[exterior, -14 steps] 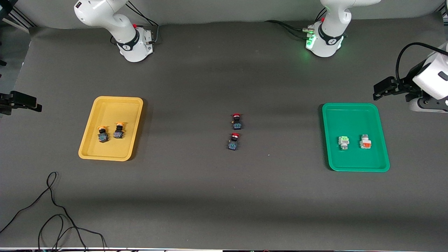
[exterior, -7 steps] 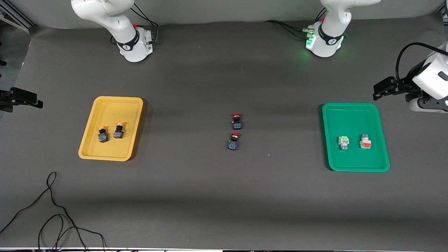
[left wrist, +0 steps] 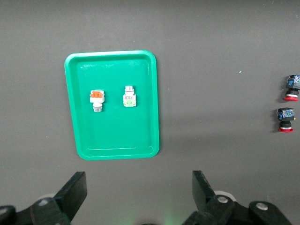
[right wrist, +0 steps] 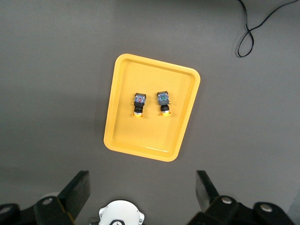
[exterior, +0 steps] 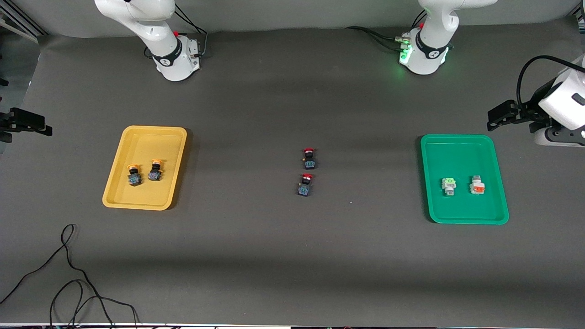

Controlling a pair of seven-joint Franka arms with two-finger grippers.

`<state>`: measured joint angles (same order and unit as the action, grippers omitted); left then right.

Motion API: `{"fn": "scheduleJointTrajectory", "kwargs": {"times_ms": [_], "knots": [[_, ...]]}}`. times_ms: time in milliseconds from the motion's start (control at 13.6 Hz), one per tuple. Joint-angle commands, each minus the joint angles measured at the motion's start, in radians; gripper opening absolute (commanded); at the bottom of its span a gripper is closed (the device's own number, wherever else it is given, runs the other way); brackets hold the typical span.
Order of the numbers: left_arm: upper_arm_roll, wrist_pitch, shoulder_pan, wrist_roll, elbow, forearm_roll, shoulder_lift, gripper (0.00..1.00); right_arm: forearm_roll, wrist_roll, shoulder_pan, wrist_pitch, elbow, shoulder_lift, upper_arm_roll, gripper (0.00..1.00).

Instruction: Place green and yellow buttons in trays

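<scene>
The yellow tray [exterior: 151, 141] lies toward the right arm's end and holds two black buttons with yellow-orange caps [exterior: 134, 175] [exterior: 155, 170]. The right wrist view shows the same tray [right wrist: 122, 136] and buttons [right wrist: 139, 104] [right wrist: 164, 102]. The green tray [exterior: 457, 153] lies toward the left arm's end and holds a whitish button with a green part [exterior: 449, 186] and one with an orange-red part [exterior: 476, 185]. The left wrist view shows that tray [left wrist: 117, 136] too. My left gripper [left wrist: 138, 180] is open and empty, high above the table beside the green tray. My right gripper [right wrist: 143, 180] is open and empty, high beside the yellow tray.
Two black buttons with red caps [exterior: 309, 158] [exterior: 305, 184] lie on the dark mat midway between the trays. A loose black cable [exterior: 68, 274] curls near the front camera at the right arm's end. The right arm's base [exterior: 176, 55] and the left arm's base [exterior: 425, 50] stand along the table's edge.
The right arm's hand at the edge of the front view has drifted a little toward the robots' side. The left arm, trays and buttons have not moved.
</scene>
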<state>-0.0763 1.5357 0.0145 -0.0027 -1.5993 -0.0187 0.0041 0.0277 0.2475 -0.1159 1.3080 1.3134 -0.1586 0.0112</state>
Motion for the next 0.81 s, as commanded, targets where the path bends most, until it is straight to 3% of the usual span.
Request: {"fn": "scheduleJointTrajectory", "kwargs": {"times_ms": [0,514,735], "knots": [[0.009,-0.002,-0.011,0.001,-0.010,-0.010,-0.021,1.00,0.018,-0.019,-0.016,0.052,0.142,0.109,0.026,1.00],[0.009,-0.002,-0.013,0.001,-0.008,-0.010,-0.021,1.00,0.014,-0.019,0.084,0.108,0.164,0.174,-0.049,1.00],[0.009,-0.002,-0.010,0.001,-0.008,-0.012,-0.021,1.00,0.002,-0.010,0.091,0.154,0.197,0.182,-0.054,1.00]]}}
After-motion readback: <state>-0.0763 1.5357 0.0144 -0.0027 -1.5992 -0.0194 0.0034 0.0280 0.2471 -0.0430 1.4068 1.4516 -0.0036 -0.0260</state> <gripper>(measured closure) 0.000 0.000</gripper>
